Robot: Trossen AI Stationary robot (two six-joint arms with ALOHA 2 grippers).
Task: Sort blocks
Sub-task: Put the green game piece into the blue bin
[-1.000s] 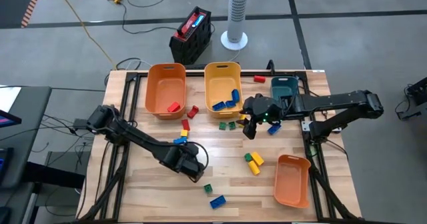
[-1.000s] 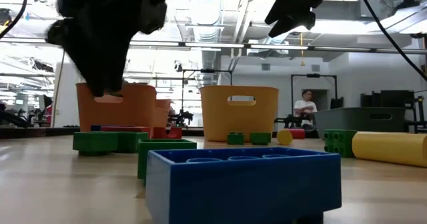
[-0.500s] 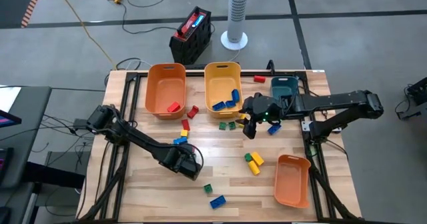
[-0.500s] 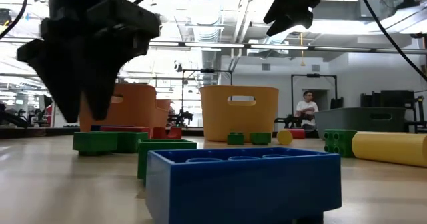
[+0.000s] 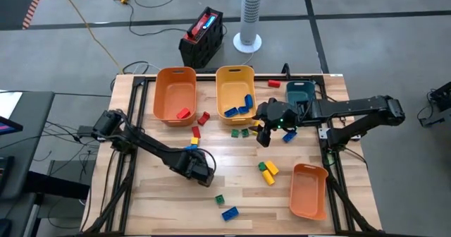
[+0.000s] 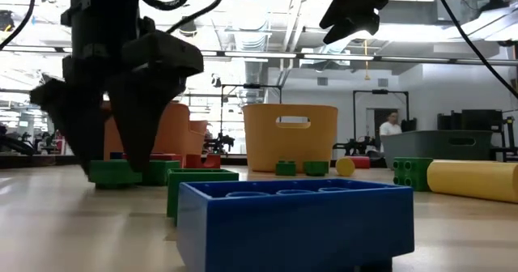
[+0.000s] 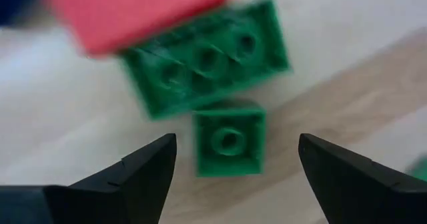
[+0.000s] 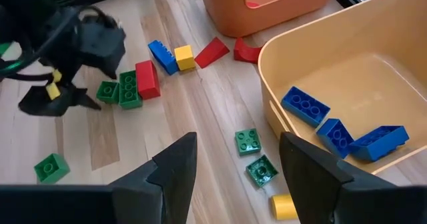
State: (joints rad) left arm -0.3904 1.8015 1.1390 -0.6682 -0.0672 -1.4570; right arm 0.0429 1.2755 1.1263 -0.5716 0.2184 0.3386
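**Small green brick sits between spread fingers**

Your left gripper hangs spread over a small green brick near the table's middle, touching a longer green brick. Judge it light, rigid and slick: pinch its flat sides. The right gripper, spread and empty, waits beside the yellow bin. No readable writing shows.
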